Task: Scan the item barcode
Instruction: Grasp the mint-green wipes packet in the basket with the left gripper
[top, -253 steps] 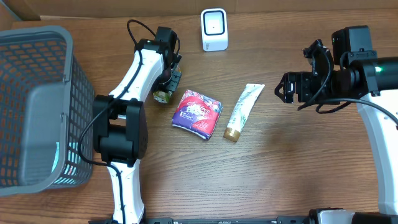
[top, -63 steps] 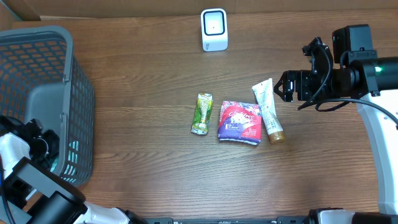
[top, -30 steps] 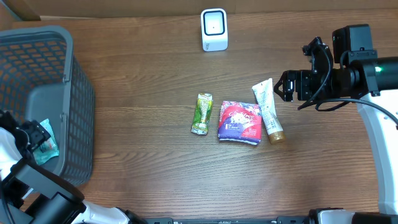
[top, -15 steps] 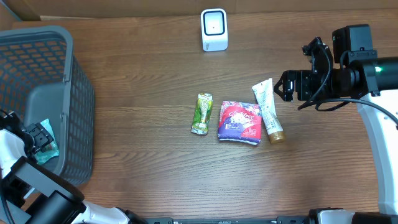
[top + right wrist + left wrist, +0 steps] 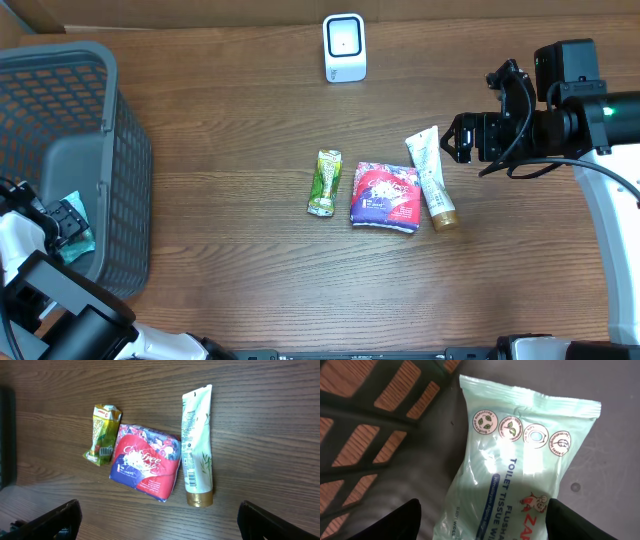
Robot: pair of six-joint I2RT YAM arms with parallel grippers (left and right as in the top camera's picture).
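Observation:
A pale green pack of flushable toilet wipes (image 5: 520,460) lies on the floor of the grey basket (image 5: 60,60), and shows as a teal packet (image 5: 76,237) from overhead. My left gripper (image 5: 482,525) (image 5: 62,222) is open inside the basket. Its fingers straddle the pack's lower end, with a gap showing at the left finger (image 5: 395,522). My right gripper (image 5: 167,522) (image 5: 452,140) is open and holds nothing, hovering at the right above the white tube (image 5: 430,178). The white scanner (image 5: 345,47) stands at the table's far edge.
Three items lie in a row mid-table: a green pouch (image 5: 323,183) (image 5: 103,434), a red and purple pack (image 5: 385,197) (image 5: 146,465) and the white tube (image 5: 196,442) with a gold cap. The basket's mesh wall (image 5: 370,435) rises close beside the left gripper.
Over the last second the left gripper has stayed over the wipes pack in the basket, shifting only slightly. The right arm and the table items have not moved.

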